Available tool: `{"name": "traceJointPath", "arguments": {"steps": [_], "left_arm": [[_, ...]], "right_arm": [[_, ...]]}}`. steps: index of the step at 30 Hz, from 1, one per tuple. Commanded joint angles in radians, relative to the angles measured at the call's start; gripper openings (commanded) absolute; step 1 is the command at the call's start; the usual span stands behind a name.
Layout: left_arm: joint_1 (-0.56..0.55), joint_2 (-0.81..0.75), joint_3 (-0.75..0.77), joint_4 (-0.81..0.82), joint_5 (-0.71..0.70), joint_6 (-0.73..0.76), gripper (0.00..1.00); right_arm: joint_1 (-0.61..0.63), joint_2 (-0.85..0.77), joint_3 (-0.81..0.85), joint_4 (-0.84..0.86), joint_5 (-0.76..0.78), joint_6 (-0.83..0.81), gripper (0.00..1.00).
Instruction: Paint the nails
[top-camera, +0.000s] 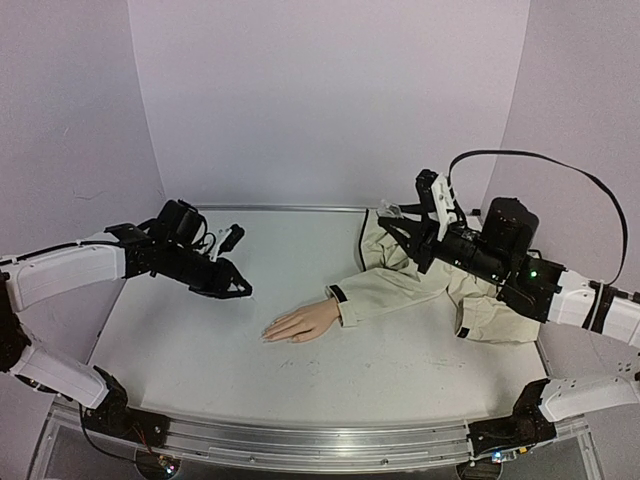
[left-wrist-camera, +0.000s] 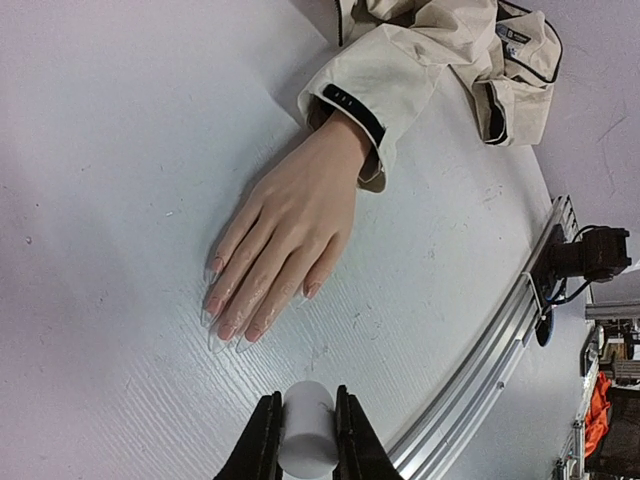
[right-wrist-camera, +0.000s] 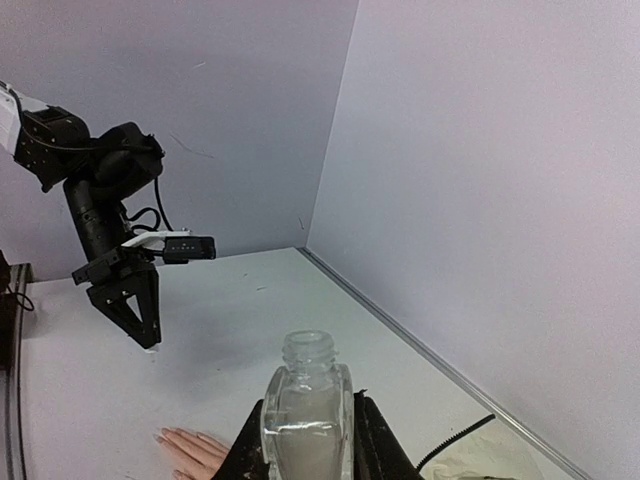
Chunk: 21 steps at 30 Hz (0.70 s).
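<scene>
From above, the mannequin hand (top-camera: 300, 323) lies palm down near the middle of the table (top-camera: 180, 350), its fingers pointing towards the left arm and its wrist running into a beige sleeve (top-camera: 400, 285). The left gripper (top-camera: 240, 288) hovers just beyond those fingers, apart from them. The right gripper (top-camera: 393, 214) hangs over the crumpled far end of the sleeve with a clear bottle (top-camera: 388, 209) in it. At this range the fingertips are too small to read.

In the left wrist view the jaws are clamped on a white cylinder (left-wrist-camera: 307, 432) (probably the brush cap, though its working end is cut off by the frame, so no bristles show). The nails (left-wrist-camera: 226, 330) sit just ahead: long, pale and glossy. They look stiff and slick, fixed to a rigid hand, so they are likely something to stroke lightly rather than grasp. The hand itself may be light enough to skid if pushed; the sleeve is soft and would not brace it.

In the right wrist view the jaws pinch the bottle by its flat sides, neck up and uncapped. Its level is hard to judge through the glass, and only a few fingers of the hand peek in at the lower edge
</scene>
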Motion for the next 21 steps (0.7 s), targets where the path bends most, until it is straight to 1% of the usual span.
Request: {"name": "traceJointPath", "arguments": {"steps": [1, 6, 13, 21], "left_arm": [[0.0, 0.024, -0.042, 0.141, 0.029, -0.033, 0.0], [0.0, 0.094, -0.058, 0.203, 0.026, -0.041, 0.0], [0.001, 0.211, -0.015, 0.255, 0.002, -0.033, 0.0], [0.001, 0.328, 0.033, 0.269, -0.001, -0.032, 0.0]], "right_arm": [[0.001, -0.002, 0.012, 0.009, 0.05, -0.061, 0.0], [0.001, 0.04, 0.022, 0.01, 0.068, -0.08, 0.0], [-0.002, 0.108, 0.052, 0.015, 0.074, -0.096, 0.0], [-0.056, 0.148, 0.058, 0.036, 0.019, -0.082, 0.0]]}}
